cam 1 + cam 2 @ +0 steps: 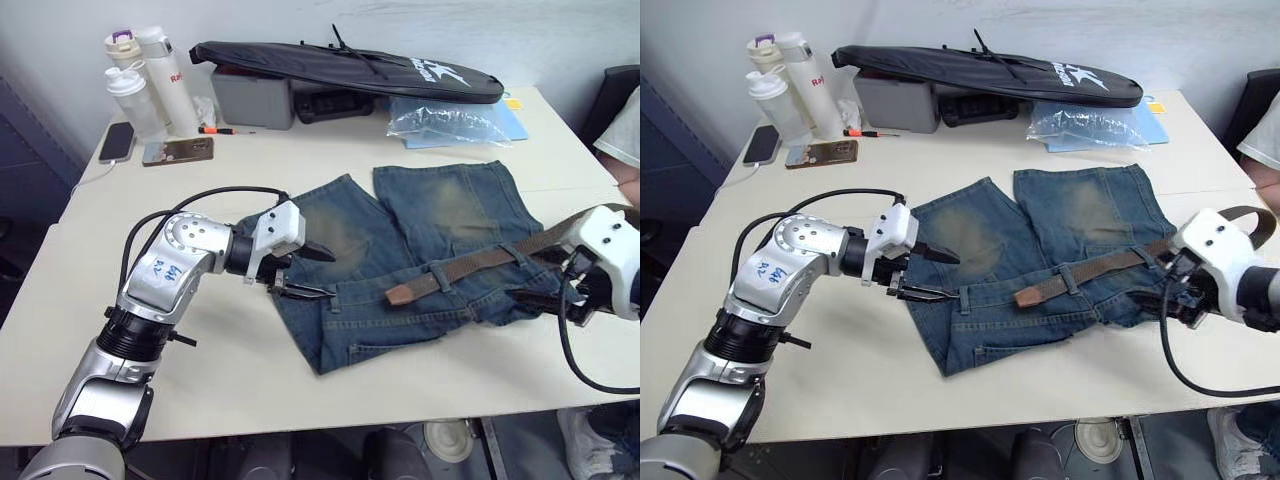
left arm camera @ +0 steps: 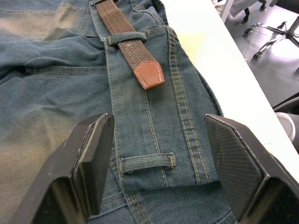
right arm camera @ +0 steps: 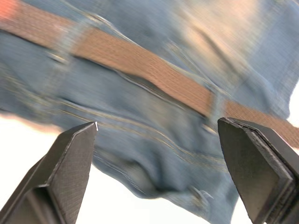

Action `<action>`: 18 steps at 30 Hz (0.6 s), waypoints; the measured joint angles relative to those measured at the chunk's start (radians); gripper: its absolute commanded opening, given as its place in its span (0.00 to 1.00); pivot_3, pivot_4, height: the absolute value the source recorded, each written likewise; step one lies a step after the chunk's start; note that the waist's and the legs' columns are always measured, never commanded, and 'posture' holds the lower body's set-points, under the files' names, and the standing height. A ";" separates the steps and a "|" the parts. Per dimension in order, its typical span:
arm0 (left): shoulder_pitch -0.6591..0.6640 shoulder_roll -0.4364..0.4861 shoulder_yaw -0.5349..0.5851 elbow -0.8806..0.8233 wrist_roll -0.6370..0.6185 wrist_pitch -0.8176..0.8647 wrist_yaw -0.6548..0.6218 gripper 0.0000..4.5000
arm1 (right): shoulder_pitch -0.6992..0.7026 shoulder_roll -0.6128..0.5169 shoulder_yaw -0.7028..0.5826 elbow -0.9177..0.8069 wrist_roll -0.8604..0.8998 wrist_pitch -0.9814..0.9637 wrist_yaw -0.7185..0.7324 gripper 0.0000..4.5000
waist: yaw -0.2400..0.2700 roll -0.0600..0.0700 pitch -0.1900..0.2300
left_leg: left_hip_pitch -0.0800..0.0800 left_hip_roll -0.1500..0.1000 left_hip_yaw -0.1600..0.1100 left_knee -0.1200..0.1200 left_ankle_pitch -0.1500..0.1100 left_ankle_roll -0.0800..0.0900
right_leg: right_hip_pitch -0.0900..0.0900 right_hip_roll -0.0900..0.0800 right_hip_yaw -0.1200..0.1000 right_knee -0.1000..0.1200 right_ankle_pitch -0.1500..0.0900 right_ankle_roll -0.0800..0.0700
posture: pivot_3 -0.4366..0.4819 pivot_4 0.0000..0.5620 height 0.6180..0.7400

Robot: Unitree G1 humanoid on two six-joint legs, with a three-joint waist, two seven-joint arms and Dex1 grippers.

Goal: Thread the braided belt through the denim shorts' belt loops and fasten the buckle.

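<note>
Where braided belt [image 1: 470, 265] meets right hand [image 1: 560, 290] — buckle hidden.

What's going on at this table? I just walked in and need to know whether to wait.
A two-armed robot is threading a belt through the loops of denim shorts lying flat on the table. The belt already passes under a few loops, and its leather tip lies short of the next loop. The left gripper hovers open at the waistband end near that loop. The right gripper is open at the other side of the shorts. Neither holds anything, and the belt is not fastened.
</note>
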 measured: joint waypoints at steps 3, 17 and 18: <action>0.000 -0.006 -0.002 0.000 0.000 0.000 0.000 0.76 | -0.027 0.039 0.038 -0.132 0.117 0.099 -0.006 0.98 | 0.003 0.000 0.000 | 0.000 0.000 -0.001 0.000 0.000 0.000 | 0.000 0.000 0.000 0.000 0.000 0.000 | 0.48 0.27 0.33; -0.090 -0.249 -0.203 0.164 0.221 -0.302 0.094 0.76 | -0.017 0.115 0.152 -0.252 0.169 0.202 -0.164 0.98 | 0.004 -0.001 0.000 | 0.000 -0.002 0.000 0.002 0.000 0.000 | 0.001 -0.001 0.000 0.000 0.001 0.000 | 0.48 0.27 0.33; -0.099 -0.265 -0.220 0.192 0.248 -0.343 0.100 0.76 | -0.016 0.128 0.152 -0.252 0.169 0.212 -0.182 0.98 | 0.004 -0.001 0.000 | 0.000 -0.002 0.000 0.002 0.000 0.000 | 0.001 -0.001 0.000 0.000 0.001 0.000 | 0.48 0.27 0.33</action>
